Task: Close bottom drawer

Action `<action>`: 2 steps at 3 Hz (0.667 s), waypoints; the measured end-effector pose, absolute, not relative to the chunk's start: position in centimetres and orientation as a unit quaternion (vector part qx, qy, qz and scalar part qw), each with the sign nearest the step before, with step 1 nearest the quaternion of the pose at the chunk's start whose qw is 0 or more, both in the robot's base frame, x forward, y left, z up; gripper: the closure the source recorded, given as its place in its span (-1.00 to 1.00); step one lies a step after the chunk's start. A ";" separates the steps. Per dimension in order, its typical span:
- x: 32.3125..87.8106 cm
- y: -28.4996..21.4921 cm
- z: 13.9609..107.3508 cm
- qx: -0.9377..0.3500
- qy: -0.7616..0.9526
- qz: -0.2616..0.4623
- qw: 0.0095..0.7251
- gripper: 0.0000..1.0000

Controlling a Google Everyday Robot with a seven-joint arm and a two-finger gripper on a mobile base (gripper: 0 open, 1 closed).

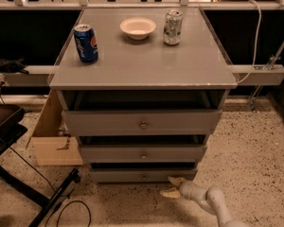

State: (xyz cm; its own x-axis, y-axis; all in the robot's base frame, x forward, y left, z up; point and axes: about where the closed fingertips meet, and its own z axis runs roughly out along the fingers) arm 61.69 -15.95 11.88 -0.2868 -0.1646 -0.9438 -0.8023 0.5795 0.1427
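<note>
The bottom drawer (132,175) is the lowest grey front of the grey cabinet (142,70), with a small round knob (144,177). It sticks out only slightly, less than the two drawers above it. My gripper (171,187) is low by the floor at the drawer's right end, its pale fingers (176,180) spread apart and empty, the upper one touching or almost touching the drawer front. The white arm (213,203) comes in from the lower right.
On the cabinet top stand a blue soda can (86,42), a white bowl (137,28) and a silver can (172,27). A cardboard box (54,136) sits left of the cabinet. A black stand and cable (47,197) lie on the speckled floor at lower left.
</note>
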 end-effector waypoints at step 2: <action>60.5 -16.2 11.8 -0.330 0.732 0.322 0.501 1.00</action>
State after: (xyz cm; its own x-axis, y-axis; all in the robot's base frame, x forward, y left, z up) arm 60.47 -16.25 11.78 -0.2809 -0.1606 -0.9462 -0.8061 0.5745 0.1418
